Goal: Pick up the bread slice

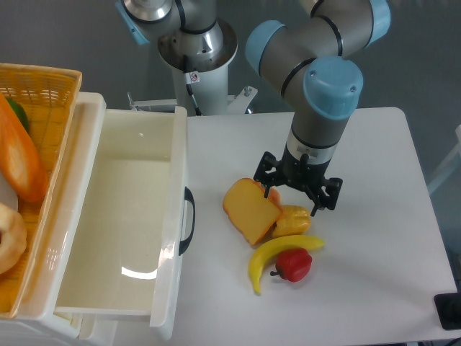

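The bread slice (249, 210), yellow-orange with a darker orange crust, lies on the white table (374, 216) near its middle, tilted with its right edge against a small yellow pepper (293, 220). My gripper (298, 189) hangs above and to the right of the slice, over the pepper. Its black fingers (266, 173) are spread wide and hold nothing. The slice's upper right corner sits below the left finger; I cannot tell whether they touch.
A banana (277, 256) and a red pepper (293, 265) lie just in front of the slice. An open white drawer (176, 216) with a black handle (189, 220) stands to the left. Beyond it a wicker basket (43, 94) holds a long orange carrot (21, 162).
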Robot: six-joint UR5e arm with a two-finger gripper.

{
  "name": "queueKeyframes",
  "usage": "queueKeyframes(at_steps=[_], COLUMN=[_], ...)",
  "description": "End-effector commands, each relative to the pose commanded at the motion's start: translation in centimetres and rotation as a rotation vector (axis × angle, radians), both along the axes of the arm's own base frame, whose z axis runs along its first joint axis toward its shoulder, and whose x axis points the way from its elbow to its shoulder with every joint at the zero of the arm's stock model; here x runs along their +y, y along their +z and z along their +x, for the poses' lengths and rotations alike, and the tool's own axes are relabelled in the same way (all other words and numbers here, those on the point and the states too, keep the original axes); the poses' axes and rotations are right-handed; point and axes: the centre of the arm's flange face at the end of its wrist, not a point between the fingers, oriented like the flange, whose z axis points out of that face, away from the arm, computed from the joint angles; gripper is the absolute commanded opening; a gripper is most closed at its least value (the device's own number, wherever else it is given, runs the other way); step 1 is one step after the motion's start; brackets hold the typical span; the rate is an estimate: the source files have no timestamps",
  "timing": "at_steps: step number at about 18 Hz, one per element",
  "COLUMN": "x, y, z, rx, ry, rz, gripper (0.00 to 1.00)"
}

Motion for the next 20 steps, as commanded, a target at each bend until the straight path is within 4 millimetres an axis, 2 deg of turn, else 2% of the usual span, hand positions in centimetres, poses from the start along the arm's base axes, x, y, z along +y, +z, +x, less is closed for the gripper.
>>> queueKeyframes(at_steps=[3, 7, 13, 20], x=[0.7, 1.1, 0.1, 1.0], y=[-0.2, -1.9, -7.7, -11.4], z=[0.7, 0.9, 3.1, 4.2], rx=[0.005, 0.000, -0.057, -0.110], ry=[-0.011, -0.016, 0.037, 0.071], rz=[-0.012, -0.059, -0.101, -0.137], gripper=[1.00, 1.00, 1.00, 1.00])
